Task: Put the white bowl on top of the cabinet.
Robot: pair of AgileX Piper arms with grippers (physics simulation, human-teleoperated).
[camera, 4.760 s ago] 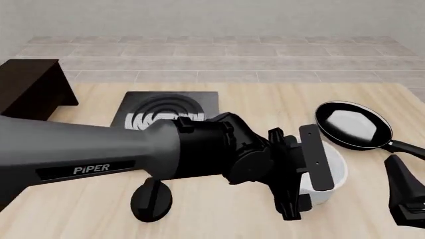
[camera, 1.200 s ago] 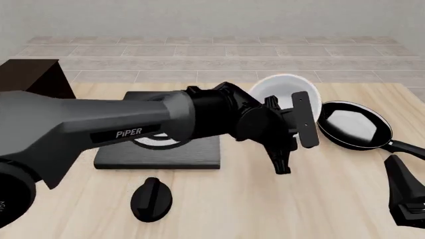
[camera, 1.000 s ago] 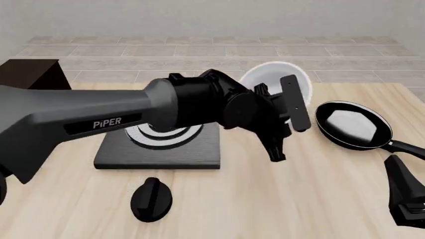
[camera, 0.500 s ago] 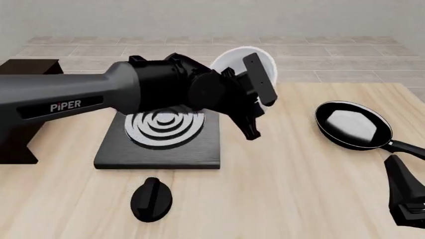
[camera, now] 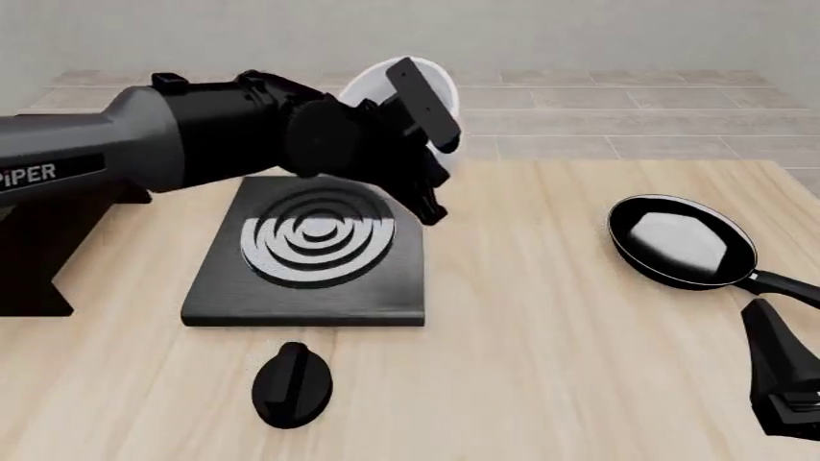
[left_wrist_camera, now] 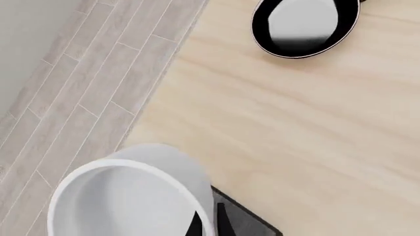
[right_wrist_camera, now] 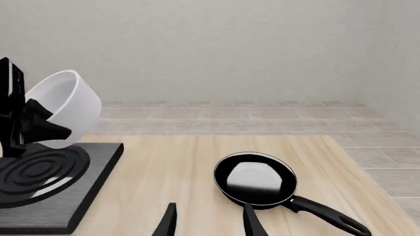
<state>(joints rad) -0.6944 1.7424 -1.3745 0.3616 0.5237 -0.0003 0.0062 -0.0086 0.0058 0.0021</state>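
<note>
The white bowl (camera: 369,84) hangs tilted in the air above the far edge of the stove plate, held by its wall. My left gripper (camera: 429,158) is shut on that wall. In the left wrist view the bowl (left_wrist_camera: 128,194) fills the corner, with dark fingers (left_wrist_camera: 195,224) on either side of its rim. From the right wrist, the bowl (right_wrist_camera: 66,105) shows beside the left gripper (right_wrist_camera: 26,123). The dark cabinet (camera: 33,259) stands at the far left, mostly hidden behind the left arm. My right gripper (right_wrist_camera: 210,221) is open over the near right of the table, far from the bowl.
A flat black stove plate (camera: 307,252) with concentric rings lies left of centre, with a black knob (camera: 292,384) in front of it. A black frying pan (camera: 679,240) sits at the right, its handle pointing to the right, past the right gripper (camera: 782,389).
The left arm has carried the bowl leftward and farther back, from beside the pan to above the stove plate's rear edge. The right arm has not moved.
</note>
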